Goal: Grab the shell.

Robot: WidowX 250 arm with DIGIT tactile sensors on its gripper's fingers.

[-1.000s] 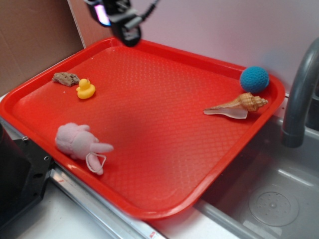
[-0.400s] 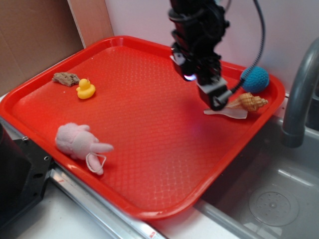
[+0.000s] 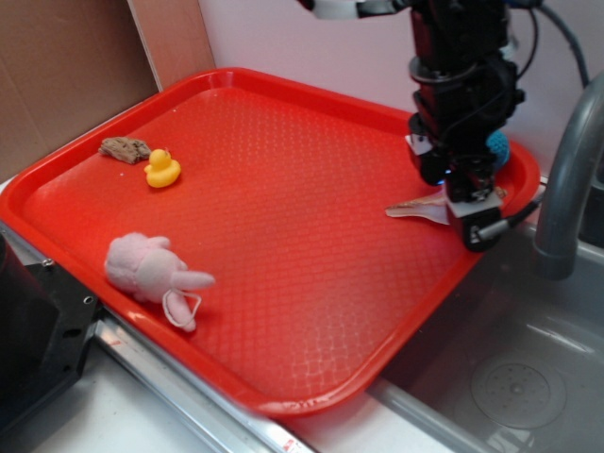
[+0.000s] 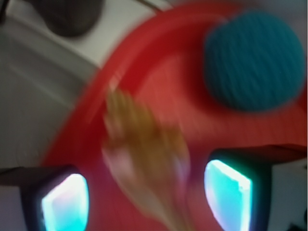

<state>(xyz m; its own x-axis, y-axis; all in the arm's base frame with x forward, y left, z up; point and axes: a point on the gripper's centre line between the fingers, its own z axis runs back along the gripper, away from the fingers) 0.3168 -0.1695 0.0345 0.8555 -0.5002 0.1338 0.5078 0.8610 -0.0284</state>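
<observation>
The arm stood upright over the red tray's (image 3: 283,245) right edge, having swung there from the far rim. Its gripper (image 4: 144,199) hung spread apart, seemingly straddling the blurred shell (image 4: 139,154), which lay by the blue ball (image 4: 250,57). A yellow duck (image 3: 161,168) sat far left.

shell (image 3: 420,207) on tray (image 3: 283,245) right edge | ball (image 4: 250,60) behind | duck (image 3: 162,168) far left
</observation>
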